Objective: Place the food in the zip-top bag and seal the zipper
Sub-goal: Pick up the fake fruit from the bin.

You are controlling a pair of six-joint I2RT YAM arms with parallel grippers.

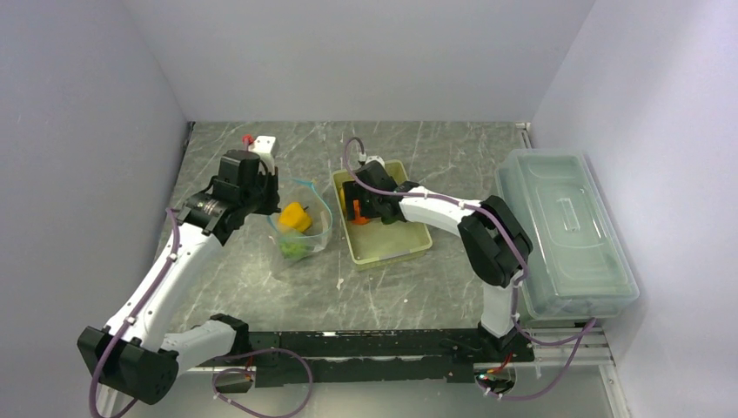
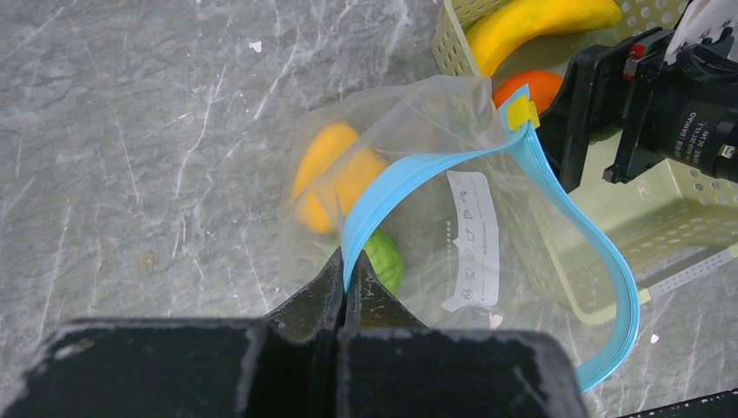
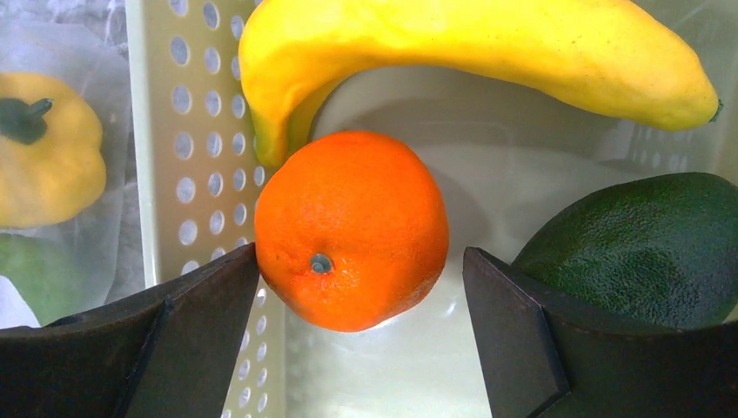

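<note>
The zip-top bag (image 1: pixel 305 233) lies open left of the basket. Inside it are a yellow-orange pepper (image 1: pixel 294 216) and a green ball (image 1: pixel 292 248). My left gripper (image 2: pixel 346 266) is shut on the light-blue zipper (image 2: pixel 409 174) at the near side of the bag's mouth and holds the mouth open. My right gripper (image 3: pixel 361 252) is open and reaches down into the basket, its fingers on either side of an orange-red round fruit (image 3: pixel 352 226). The left finger touches the fruit; the right one stands apart from it. A yellow banana (image 3: pixel 470 52) lies just beyond the fruit.
The pale yellow-green perforated basket (image 1: pixel 392 251) also holds a dark green avocado (image 3: pixel 644 248), right beside my right finger. A large clear lidded box (image 1: pixel 566 231) stands at the right. A small white and red piece is part of the left arm's wrist.
</note>
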